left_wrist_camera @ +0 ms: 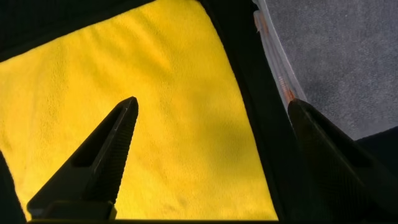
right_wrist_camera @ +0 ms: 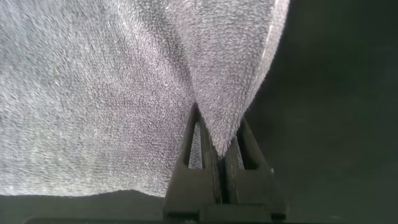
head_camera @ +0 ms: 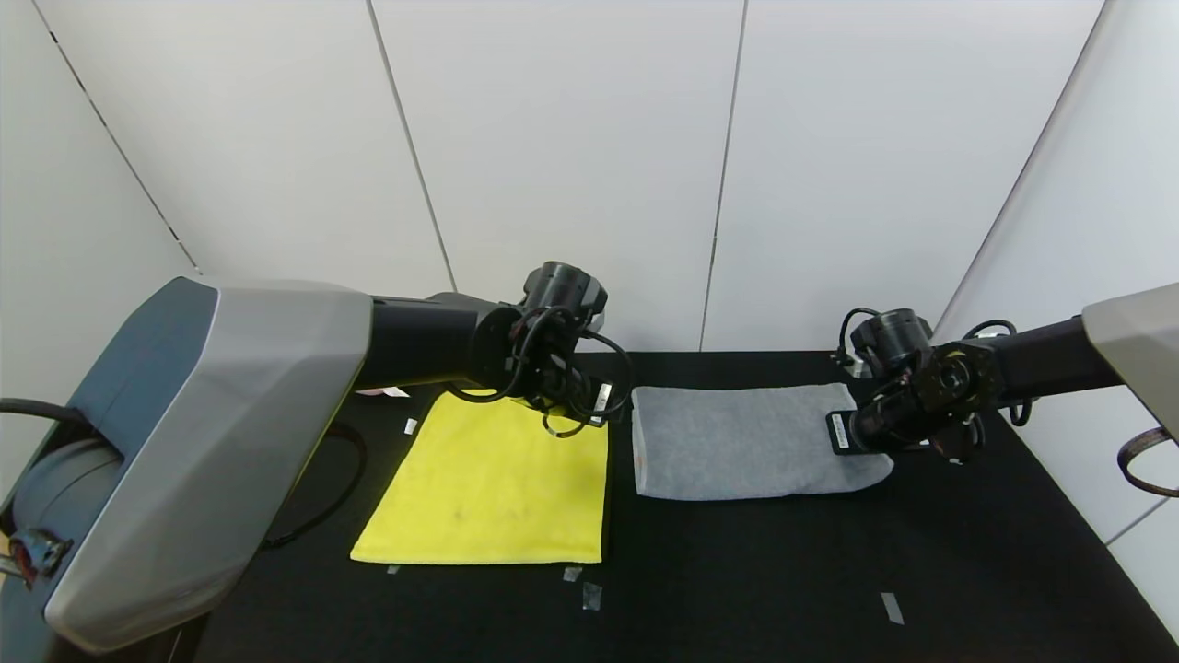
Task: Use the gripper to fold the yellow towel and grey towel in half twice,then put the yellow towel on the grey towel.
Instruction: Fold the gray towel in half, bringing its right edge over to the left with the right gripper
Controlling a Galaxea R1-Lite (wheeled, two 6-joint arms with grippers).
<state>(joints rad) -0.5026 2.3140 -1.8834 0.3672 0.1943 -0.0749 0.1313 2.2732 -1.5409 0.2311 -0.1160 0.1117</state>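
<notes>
Grey towel [head_camera: 737, 442], folded, lies on the black table [head_camera: 921, 571] just beside the flat yellow towel [head_camera: 488, 488]. Right gripper [right_wrist_camera: 214, 146] pinches its right edge fold; a shallow bite may slip when pulled. Left gripper [left_wrist_camera: 211, 112], spread wide over the yellow towel's far right corner, risks snagging the grey towel's edge.

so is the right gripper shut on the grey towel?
Yes. The right gripper pinches a pulled-up fold of the grey towel between closed fingers.

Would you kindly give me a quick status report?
Left gripper open over yellow towel. Right gripper shut on grey towel edge. Towels side by side, apart.
</notes>
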